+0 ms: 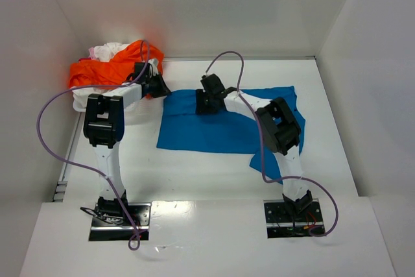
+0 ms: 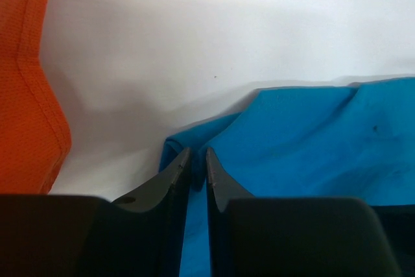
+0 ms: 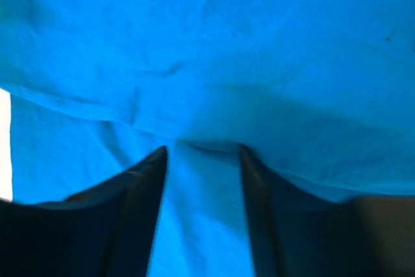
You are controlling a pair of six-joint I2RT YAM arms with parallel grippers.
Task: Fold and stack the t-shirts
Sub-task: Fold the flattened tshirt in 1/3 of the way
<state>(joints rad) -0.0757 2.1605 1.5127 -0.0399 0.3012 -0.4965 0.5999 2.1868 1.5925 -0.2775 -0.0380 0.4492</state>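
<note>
A bright blue t-shirt (image 1: 214, 131) lies spread on the white table, mid-right. My left gripper (image 1: 162, 87) is at its far left corner. In the left wrist view its jaws (image 2: 198, 159) stand a narrow gap apart, with a fold of the blue t-shirt (image 2: 311, 141) corner between the tips. My right gripper (image 1: 206, 102) sits on the shirt, in from its far edge. Its jaws (image 3: 202, 150) are open, tips down on the blue t-shirt (image 3: 227, 43), near a raised crease. An orange t-shirt (image 1: 104, 69) (image 2: 26, 95) and a white one (image 1: 107, 50) are heaped at the back left.
The heap sits in a low white container (image 1: 81, 103) against the left wall. White walls close the table at the back and both sides. A purple cable (image 1: 48, 128) loops out from the left arm, and another arcs over the right arm.
</note>
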